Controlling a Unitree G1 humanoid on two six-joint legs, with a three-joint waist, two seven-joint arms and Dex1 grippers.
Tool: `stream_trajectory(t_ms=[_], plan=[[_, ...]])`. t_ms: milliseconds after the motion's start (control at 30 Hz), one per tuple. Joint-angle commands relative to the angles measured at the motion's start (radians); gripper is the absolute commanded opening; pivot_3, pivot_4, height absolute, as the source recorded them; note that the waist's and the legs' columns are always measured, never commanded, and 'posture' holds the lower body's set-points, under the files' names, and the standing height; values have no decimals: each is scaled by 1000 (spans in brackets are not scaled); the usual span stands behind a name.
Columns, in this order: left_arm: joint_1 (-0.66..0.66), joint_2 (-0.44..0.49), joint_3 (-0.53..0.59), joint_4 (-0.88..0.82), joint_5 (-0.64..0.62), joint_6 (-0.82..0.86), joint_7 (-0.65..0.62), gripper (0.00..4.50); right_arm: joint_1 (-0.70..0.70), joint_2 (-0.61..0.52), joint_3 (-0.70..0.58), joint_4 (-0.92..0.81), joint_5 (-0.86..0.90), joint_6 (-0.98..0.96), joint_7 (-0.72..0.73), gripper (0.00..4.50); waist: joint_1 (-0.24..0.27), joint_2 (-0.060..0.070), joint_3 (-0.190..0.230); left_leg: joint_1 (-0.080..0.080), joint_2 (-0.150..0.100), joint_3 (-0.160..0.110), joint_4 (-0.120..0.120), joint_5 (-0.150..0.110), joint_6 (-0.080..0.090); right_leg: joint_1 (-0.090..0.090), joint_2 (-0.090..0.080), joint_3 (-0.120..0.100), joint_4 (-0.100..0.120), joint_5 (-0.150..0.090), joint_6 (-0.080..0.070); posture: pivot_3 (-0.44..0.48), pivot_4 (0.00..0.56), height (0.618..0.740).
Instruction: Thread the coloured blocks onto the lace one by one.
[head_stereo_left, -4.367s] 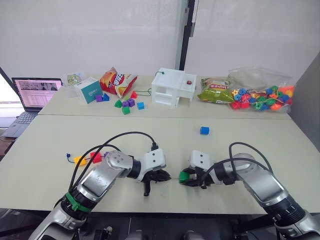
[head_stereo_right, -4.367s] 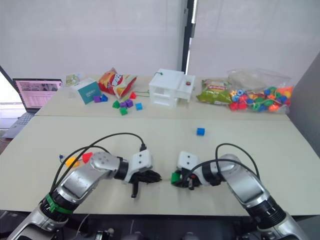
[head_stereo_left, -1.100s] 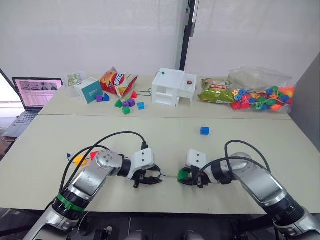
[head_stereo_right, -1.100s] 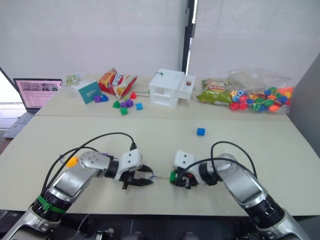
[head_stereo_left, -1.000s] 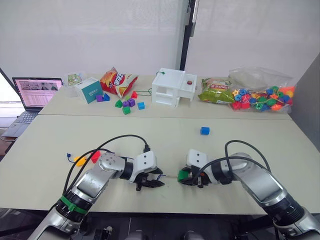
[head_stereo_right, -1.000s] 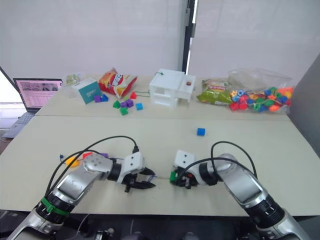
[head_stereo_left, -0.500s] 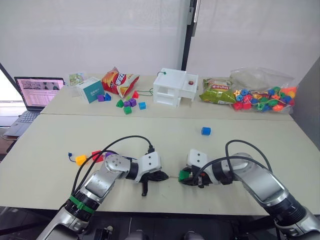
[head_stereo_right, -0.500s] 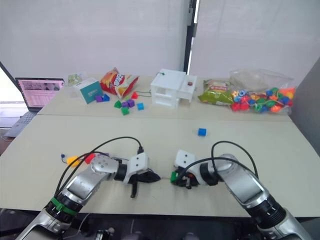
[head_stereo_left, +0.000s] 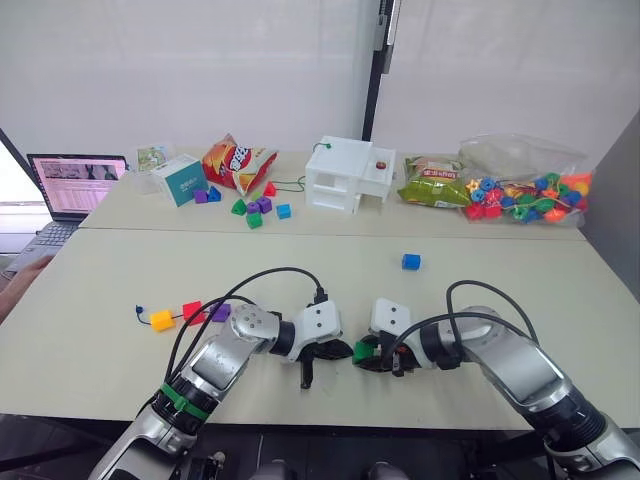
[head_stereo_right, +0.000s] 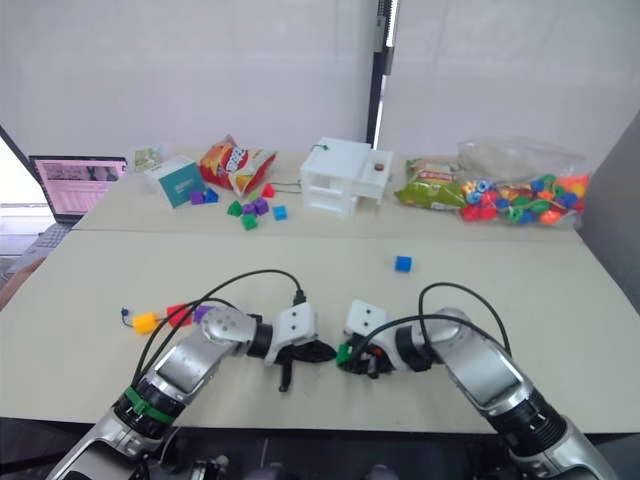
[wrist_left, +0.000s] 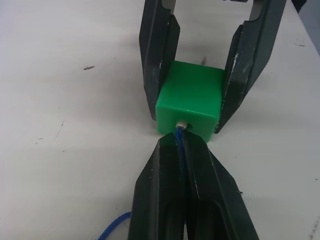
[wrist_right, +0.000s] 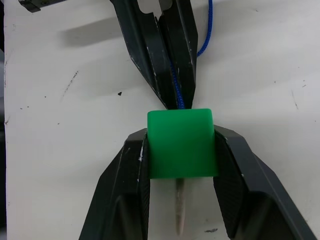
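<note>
Green block (wrist_right: 181, 143) pinched in the right gripper (wrist_right: 180, 165), low over the near table (head_stereo_left: 500, 290).
The left gripper (wrist_left: 182, 150), fingers pressed together, holds the blue lace (wrist_right: 176, 90); its pale tip (wrist_right: 180, 210) pokes out the block's far side.

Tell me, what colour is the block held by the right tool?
Green; the right wrist view shows it best.

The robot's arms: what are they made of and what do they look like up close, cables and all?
Both arms are silvery-grey metal segments with dark joints. Each wrist carries a white boxy block, and a black cable loops from it back along the arm. The left arm wears a green band near the elbow. The left tool and the right tool each end in two slim black tapered fingers.
</note>
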Motion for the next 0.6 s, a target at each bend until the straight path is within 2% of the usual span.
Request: stream_trajectory(t_ms=[33,100,133,467,500,567,600], plan=[[-13,-11,-20,-33,-4,0,-10,48,-16,16,11,-5,-3,-4,-12,1187,-1,0,0,0,0,0,0,0,0,0,0,0,0,0,0,0,150,740],[-15,-5,-6,-24,-6,-1,-8,48,-18,21,13,-2,-4,-4,-14,1187,-1,0,0,0,0,0,0,0,0,0,0,0,0,0,0,0,150,740],[-17,-3,9,-25,-22,15,-13,302,-17,22,13,-1,-5,-5,-14,1187,-2,0,0,0,0,0,0,0,0,0,0,0,0,0,0,0,150,740],[-46,106,53,-114,-82,82,-92,3587,8,-6,-8,-30,-4,-12,-13,1187,-4,0,0,0,0,0,0,0,0,0,0,0,0,0,0,0,150,740],[-56,101,50,-125,-91,94,-93,3867,13,-11,-19,-38,-1,-11,-17,1687,-4,0,0,0,0,0,0,0,0,0,0,0,0,0,0,0,150,740],[-72,91,37,-138,-93,107,-89,3883,22,-22,-40,-57,10,-7,-22,2638,2,0,0,-1,0,0,0,0,0,0,0,0,0,0,0,0,150,740],[-79,82,26,-134,-82,102,-79,3883,26,-27,-50,-69,18,-4,-24,2899,4,0,0,-1,0,0,1,0,0,0,-1,-1,0,0,0,0,150,740]])
